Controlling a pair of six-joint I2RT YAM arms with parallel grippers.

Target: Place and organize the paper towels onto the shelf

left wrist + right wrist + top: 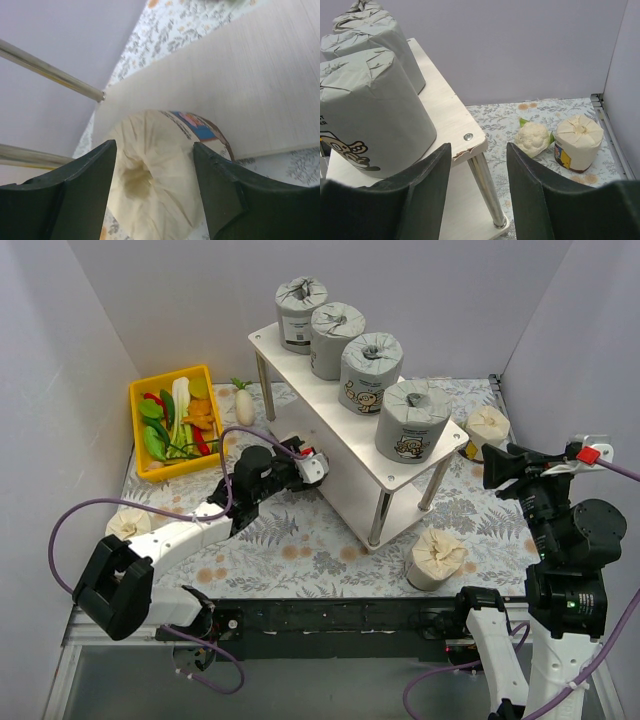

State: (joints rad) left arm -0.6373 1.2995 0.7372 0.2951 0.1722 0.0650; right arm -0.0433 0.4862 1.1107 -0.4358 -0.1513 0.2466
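Placement: left gripper (152, 147) is open around a cream roll (155, 180) at the edge of the lower shelf board (240, 85); best to carry it well over the board, clear of the metal leg (50, 72), before release.

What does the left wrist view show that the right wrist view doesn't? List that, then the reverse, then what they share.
Left wrist only: a cream roll between the open fingers of the left gripper, with a pale board of the shelf behind it. Right wrist only: grey rolls on top of the shelf, a cauliflower and a second cream roll on the cloth by the wall, and the open, empty right gripper. Both: the shelf with its metal legs, and the flowered cloth.
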